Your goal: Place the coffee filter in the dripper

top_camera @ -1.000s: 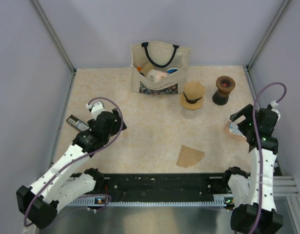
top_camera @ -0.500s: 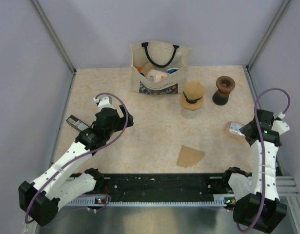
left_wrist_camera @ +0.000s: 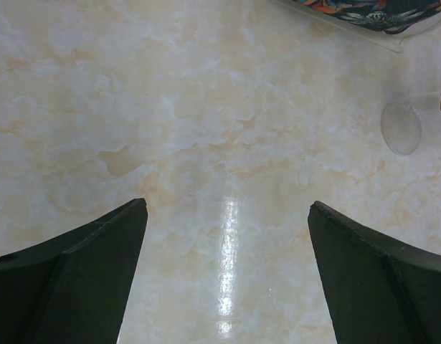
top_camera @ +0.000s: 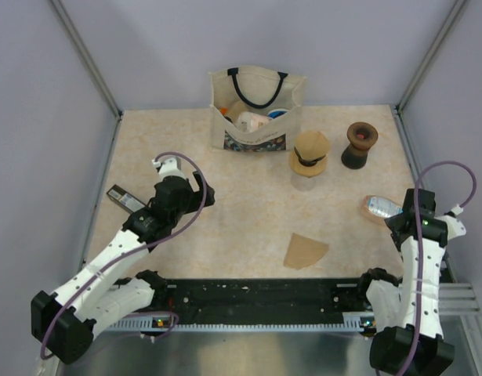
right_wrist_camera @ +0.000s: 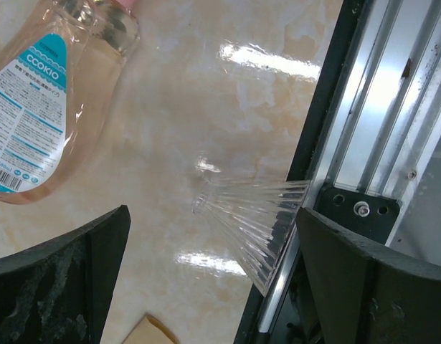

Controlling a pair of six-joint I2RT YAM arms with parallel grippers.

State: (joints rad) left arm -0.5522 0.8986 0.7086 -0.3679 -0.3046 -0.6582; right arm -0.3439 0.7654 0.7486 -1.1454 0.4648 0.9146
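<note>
— Where do we stand?

— Start with the table (top_camera: 225, 227). Its marbled top carries everything. The canvas tote bag (top_camera: 256, 133) stands upright at the far edge, mouth up, so what it holds can be lifted straight out.

— And our arms?

— Both hang over the table. The left gripper (left_wrist_camera: 227, 206) has its fingers spread wide over nothing, left of centre. The right gripper (right_wrist_camera: 213, 213) is just as wide at the right edge, above a clear bottle (right_wrist_camera: 51, 93) lying on its side and a clear ribbed piece (right_wrist_camera: 249, 226) that rests against a black rail (right_wrist_camera: 317, 143). Neither pinches anything — we read that spread as readiness to reach.

— What else stands about?

— A tan piece with a dark band (top_camera: 309, 153) and the dark grinder (top_camera: 360, 143) stand side by side, right of the bag and out of our path.

— And the task's things?

— The coffee filter (top_camera: 306, 251) lies flat near the table's near edge, between the arms and nearer the right one, apart from both. Flat paper offers little edge, so we'd go for a lifted corner. We take the dripper to be the clear ribbed piece by the right gripper. If it is, it must stand mouth up first.

— Anything smaller?

— A clear glass cup (left_wrist_camera: 401, 125) sits near the bag's corner.
</note>
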